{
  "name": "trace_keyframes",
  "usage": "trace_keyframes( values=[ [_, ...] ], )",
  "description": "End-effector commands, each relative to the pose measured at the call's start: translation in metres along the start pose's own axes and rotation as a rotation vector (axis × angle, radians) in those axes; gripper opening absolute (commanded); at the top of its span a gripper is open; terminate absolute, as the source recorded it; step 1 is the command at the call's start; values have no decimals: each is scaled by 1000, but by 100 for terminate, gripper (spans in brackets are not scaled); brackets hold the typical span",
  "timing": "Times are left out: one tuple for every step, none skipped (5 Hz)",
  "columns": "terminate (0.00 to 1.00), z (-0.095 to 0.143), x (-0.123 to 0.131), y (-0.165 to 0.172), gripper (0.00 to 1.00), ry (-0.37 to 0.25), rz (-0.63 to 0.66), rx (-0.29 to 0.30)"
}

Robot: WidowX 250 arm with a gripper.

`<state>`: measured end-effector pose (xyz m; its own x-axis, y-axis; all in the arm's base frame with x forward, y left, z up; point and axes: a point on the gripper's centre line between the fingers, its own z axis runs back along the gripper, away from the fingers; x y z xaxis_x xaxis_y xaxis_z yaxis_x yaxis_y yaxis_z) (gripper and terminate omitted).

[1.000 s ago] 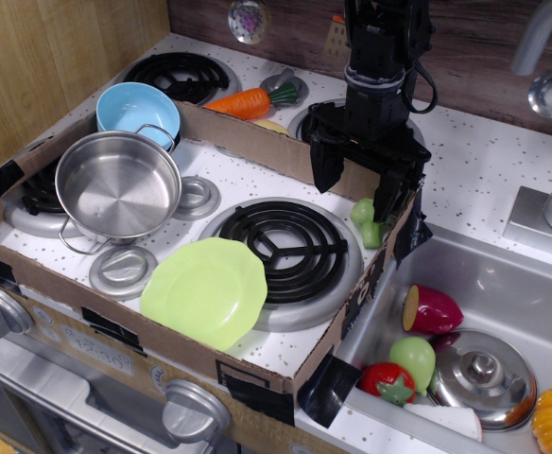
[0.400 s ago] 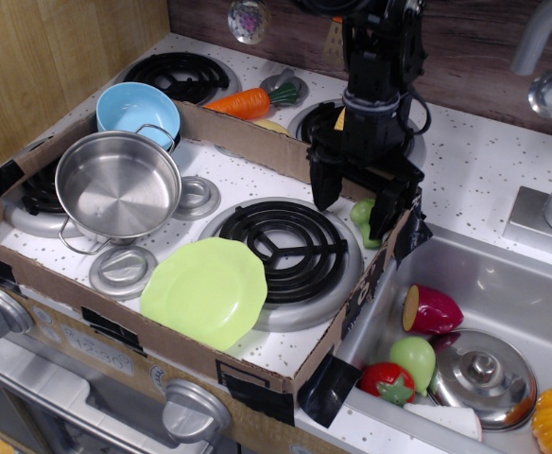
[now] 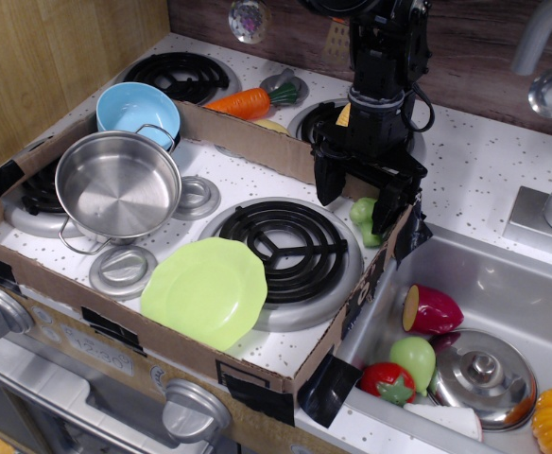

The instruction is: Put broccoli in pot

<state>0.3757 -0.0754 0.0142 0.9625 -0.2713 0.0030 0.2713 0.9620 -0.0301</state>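
While spread wide, black gripper [image 3: 356, 201] straddles small light green lumpy broccoli [image 3: 365, 219] | shiny round steel pot [image 3: 117, 187] well apart, left

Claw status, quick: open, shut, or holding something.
Claw: open, holding nothing; its fingers hang spread just above the broccoli by the right edge of the burner.

Toy play-kitchen set. Evidence: speckled white surface [image 3: 489, 161] with moulded black coil burners [image 3: 281, 241], oven knobs [image 3: 194, 410] along the front edge, a sink [image 3: 503, 284] at right under a grey faucet [image 3: 541, 33]. Plastic food: carrot [image 3: 246, 102] on the surface, tomato [image 3: 387, 382] in the sink. A taped cardboard wall [image 3: 238, 137] fences the near burners. Wood-panel backdrop [image 3: 59, 47].
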Motion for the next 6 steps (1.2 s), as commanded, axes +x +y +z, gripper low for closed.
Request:
trace_keyframes(
  values=[
    [0,24,7,-6,0,-100,-7,31],
    [0,29,3,-7,0,-130,3,52],
    [0,40,-4,-7,0,-142,-2,70],
    [0,62,-13,-6,0,-145,28,83],
    [0,80,-24,-4,0,-136,54,101],
    [0,89,-45,0,0,-130,90,131]
  ],
)
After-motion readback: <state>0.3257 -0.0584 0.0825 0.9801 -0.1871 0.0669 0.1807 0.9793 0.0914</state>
